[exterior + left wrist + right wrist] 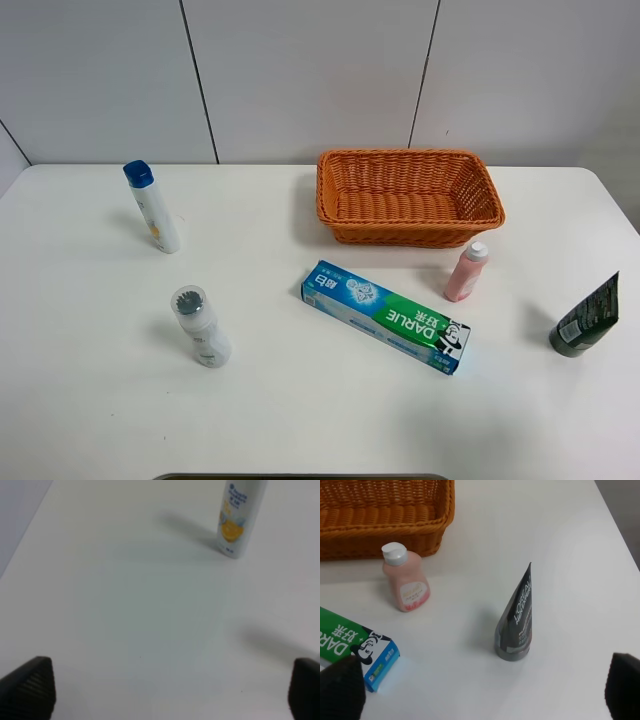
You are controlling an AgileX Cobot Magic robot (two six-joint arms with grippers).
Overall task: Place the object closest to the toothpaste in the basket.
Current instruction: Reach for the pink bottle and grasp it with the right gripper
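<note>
Left gripper (165, 690) and right gripper (482, 687) gape wide, empty; small pink white-capped plastic bottle (406, 582) stands near the blue-green cardboard toothpaste box (385, 315)

Basket (400, 230): orange-brown wicker weave. Toothpaste box (385, 316): blue, green and white; small bottle (465, 273) pink with white cap. Tube (586, 322) dark grey-green; table (300, 420) white.

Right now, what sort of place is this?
Likely a lab or test bench, not a bathroom: a plain white table against a bare panelled wall, with toiletries like the toothpaste box and pink bottle spaced apart near a wicker basket.
</note>
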